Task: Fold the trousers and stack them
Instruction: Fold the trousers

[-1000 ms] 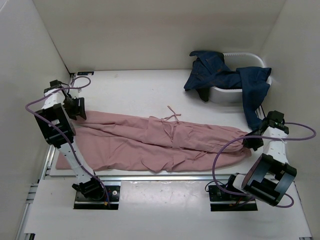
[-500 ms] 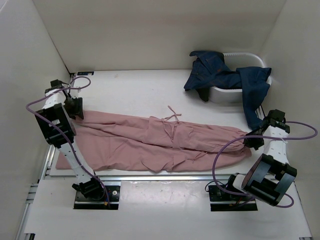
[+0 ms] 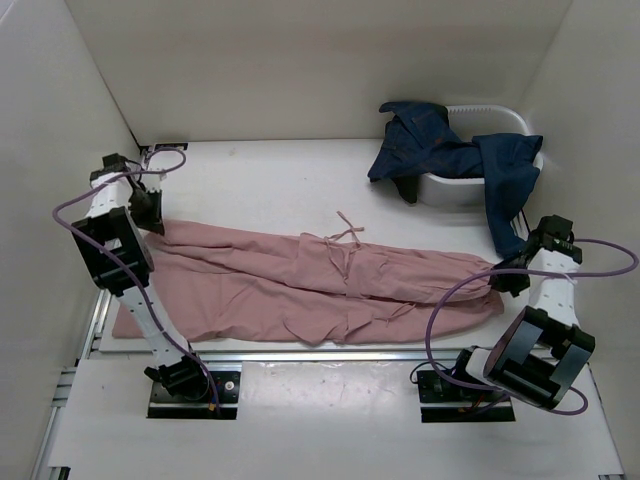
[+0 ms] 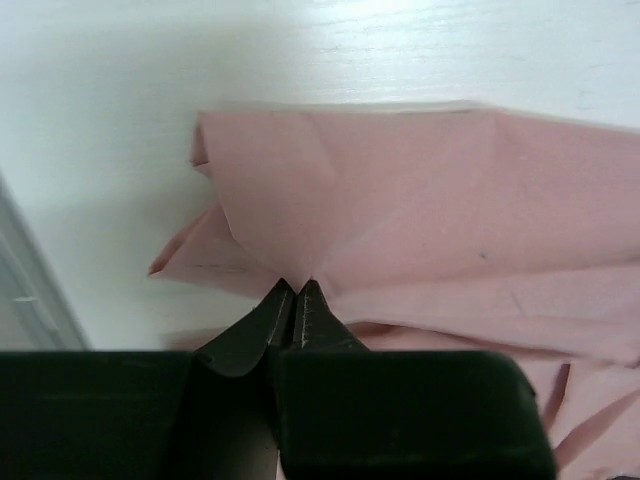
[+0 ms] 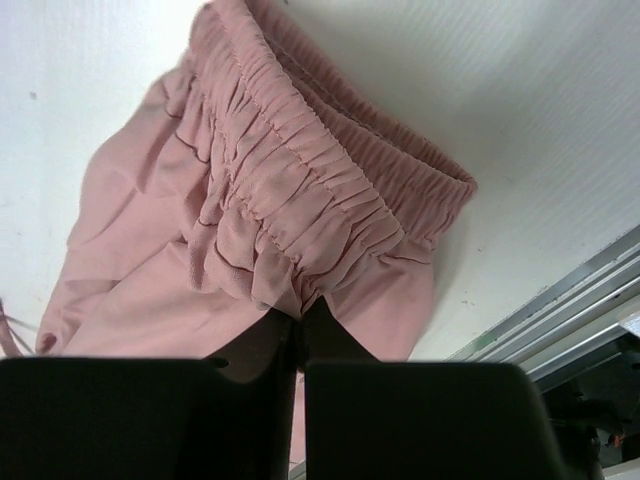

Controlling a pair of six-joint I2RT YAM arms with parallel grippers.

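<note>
Slightly farther back the left hand has been moved, pinching the leg end of the pink trousers; their waistband is pinched by the right hand.

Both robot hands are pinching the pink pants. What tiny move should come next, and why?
Probably lift the left gripper a little and start carrying the leg end toward the front, over the other leg. It is shut on the leg end of the pink pants, the right gripper is shut on the elastic waistband, and the pants lie stretched out full length on the table, not yet folded.
</note>
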